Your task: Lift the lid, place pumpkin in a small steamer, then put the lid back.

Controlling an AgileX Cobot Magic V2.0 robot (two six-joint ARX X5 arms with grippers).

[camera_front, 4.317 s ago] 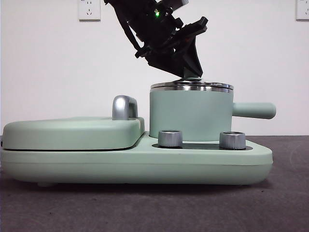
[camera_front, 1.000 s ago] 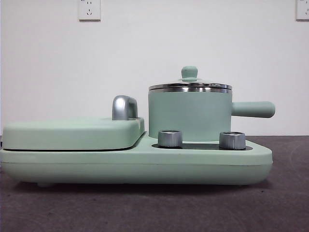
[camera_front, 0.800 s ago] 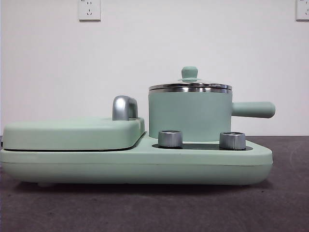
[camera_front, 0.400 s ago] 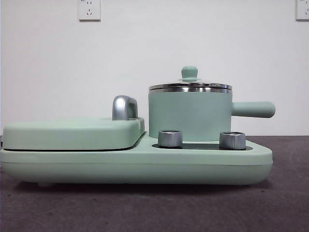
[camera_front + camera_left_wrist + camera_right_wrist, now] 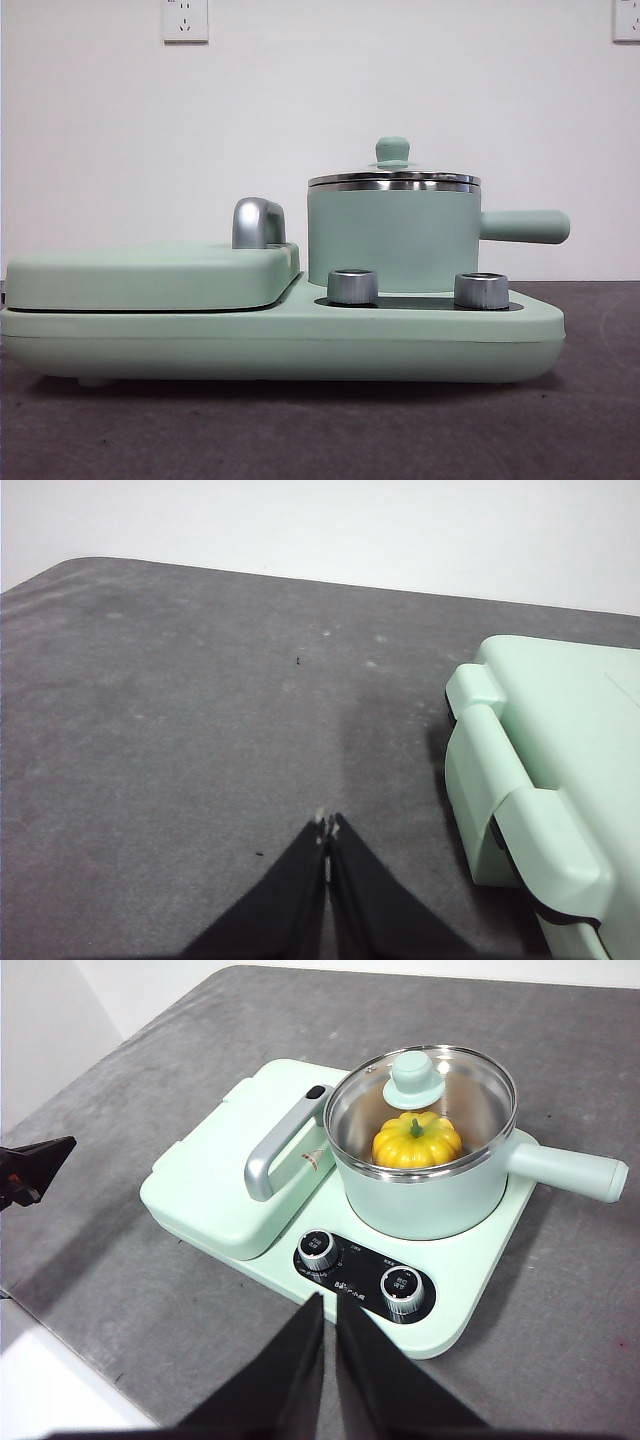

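Note:
The small steamer (image 5: pixel 393 238) stands on the right side of the mint green cooker, side handle to the right; it also shows in the right wrist view (image 5: pixel 430 1195). The lid (image 5: pixel 393 177) sits on its rim, knob up, and shows in the right wrist view (image 5: pixel 413 1078) too. Through the glass I see the pumpkin (image 5: pixel 416 1141) inside the pot. My right gripper (image 5: pixel 329 1305) is shut and empty, high above the table in front of the cooker. My left gripper (image 5: pixel 327 830) is shut and empty over bare table beside the cooker's end.
The flat griddle cover (image 5: pixel 150 275) with its chrome handle (image 5: pixel 257 222) fills the cooker's left half. Two steel dials (image 5: pixel 352 286) sit on the front panel. The cooker's hinged end (image 5: pixel 530 810) shows in the left wrist view. The left gripper's tip (image 5: pixel 30 1170) shows at the right wrist view's edge.
About five seconds ago a gripper was at the lid's knob on the pot; it has since left the front view. Over the last second nothing moved.

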